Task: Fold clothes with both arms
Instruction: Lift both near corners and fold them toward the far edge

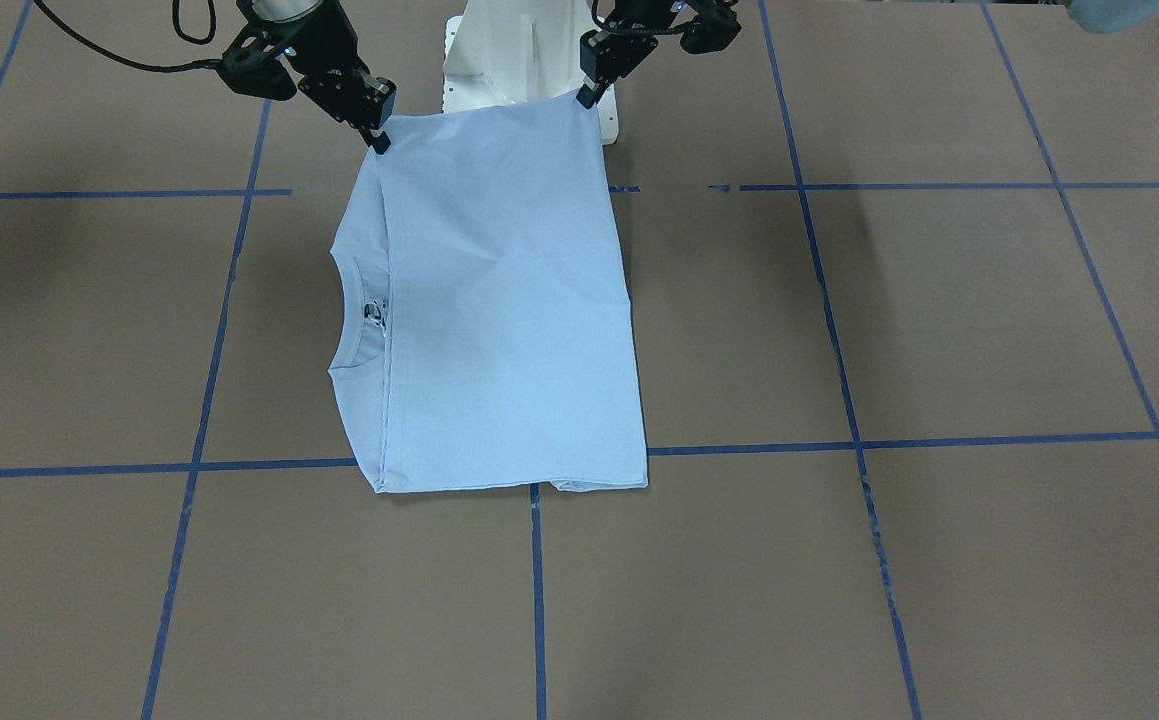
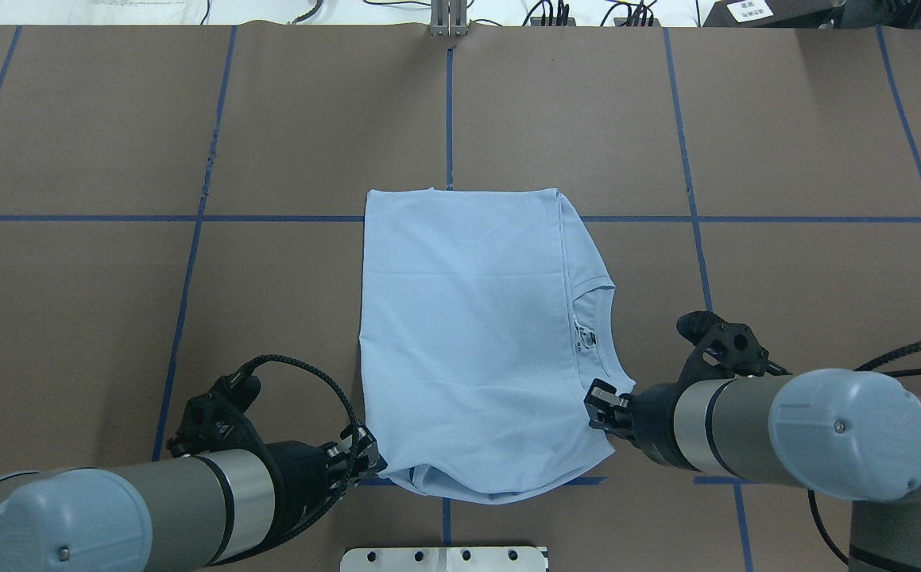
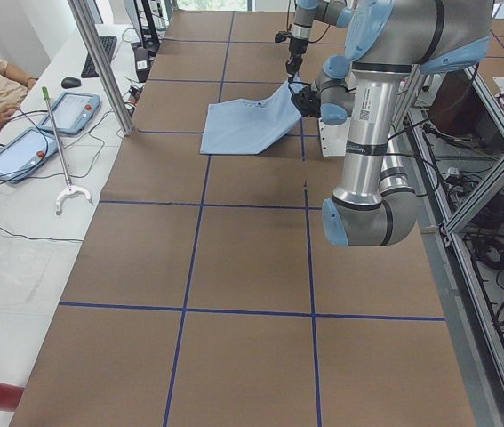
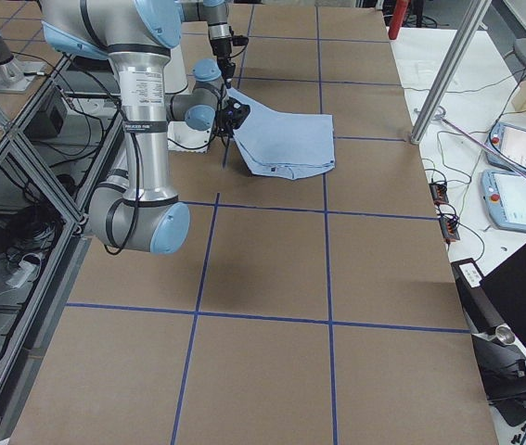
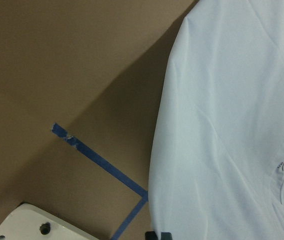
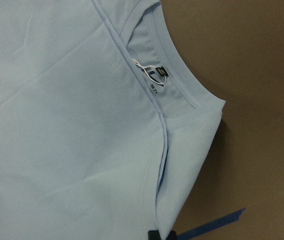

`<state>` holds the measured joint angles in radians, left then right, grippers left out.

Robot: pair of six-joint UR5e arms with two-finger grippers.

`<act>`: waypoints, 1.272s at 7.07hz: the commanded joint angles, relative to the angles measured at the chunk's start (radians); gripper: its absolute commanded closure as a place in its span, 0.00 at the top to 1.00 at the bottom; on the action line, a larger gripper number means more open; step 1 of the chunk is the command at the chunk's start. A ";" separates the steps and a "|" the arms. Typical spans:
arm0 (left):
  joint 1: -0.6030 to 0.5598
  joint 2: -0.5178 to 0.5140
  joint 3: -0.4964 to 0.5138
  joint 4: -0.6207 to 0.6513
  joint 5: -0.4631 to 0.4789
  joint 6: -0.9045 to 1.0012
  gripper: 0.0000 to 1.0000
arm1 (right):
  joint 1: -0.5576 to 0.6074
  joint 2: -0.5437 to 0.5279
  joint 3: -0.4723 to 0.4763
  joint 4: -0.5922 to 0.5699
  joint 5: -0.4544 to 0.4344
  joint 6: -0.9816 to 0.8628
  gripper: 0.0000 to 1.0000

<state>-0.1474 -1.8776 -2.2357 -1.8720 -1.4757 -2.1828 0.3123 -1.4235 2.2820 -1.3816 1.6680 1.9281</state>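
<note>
Jaws of left gripper (image 2: 365, 461) and right gripper (image 2: 599, 405): clamped on near corners of light blue T-shirt (image 2: 468, 342), near edge raised, rest flat on tabletop (image 2: 786, 302), collar (image 2: 599, 338) right. Step, judged: halving fold. Next: carry both corners far, level, together.

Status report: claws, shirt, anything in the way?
Left claw, right claw: each shut on a T-shirt corner. Robot-side edge lifted, far edge on table. No obstacle seen.
</note>
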 commanded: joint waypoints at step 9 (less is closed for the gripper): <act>-0.368 -0.232 0.491 -0.161 0.006 0.463 0.00 | 0.387 0.425 -0.654 0.073 0.161 -0.247 0.00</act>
<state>-0.4924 -2.0986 -1.7618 -2.0280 -1.4727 -1.7686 0.6958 -1.0106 1.6617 -1.3373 1.8282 1.6822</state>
